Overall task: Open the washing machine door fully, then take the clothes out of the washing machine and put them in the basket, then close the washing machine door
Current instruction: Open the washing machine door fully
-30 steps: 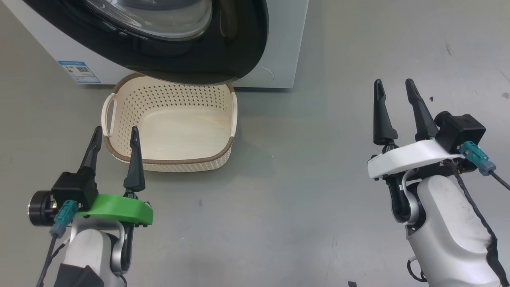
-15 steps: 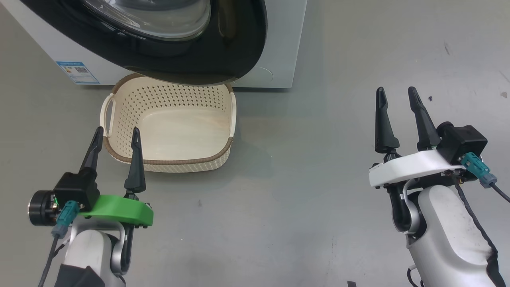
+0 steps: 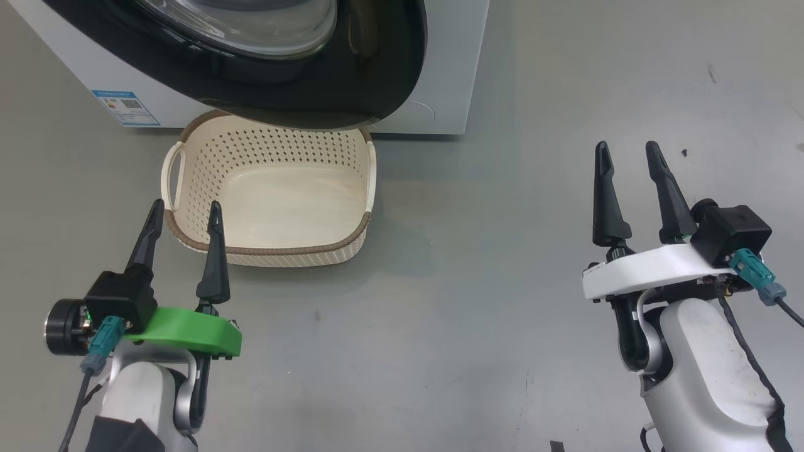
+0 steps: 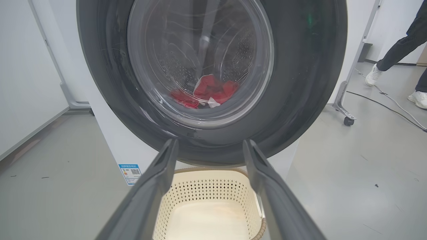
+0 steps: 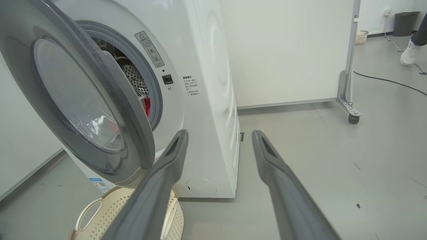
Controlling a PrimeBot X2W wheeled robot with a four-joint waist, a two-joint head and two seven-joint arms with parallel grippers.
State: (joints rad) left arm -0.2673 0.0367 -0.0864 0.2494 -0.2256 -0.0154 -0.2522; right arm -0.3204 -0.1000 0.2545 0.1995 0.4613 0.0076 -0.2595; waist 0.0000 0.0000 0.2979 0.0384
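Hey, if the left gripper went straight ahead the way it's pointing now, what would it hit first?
The left gripper would probably meet the lower black rim of the washing machine door first, passing above the basket; depth is hard to judge.

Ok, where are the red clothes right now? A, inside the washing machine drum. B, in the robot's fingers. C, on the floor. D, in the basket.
A: the red clothes lie in the drum, seen through the washing machine door, and the basket has a bare bottom.
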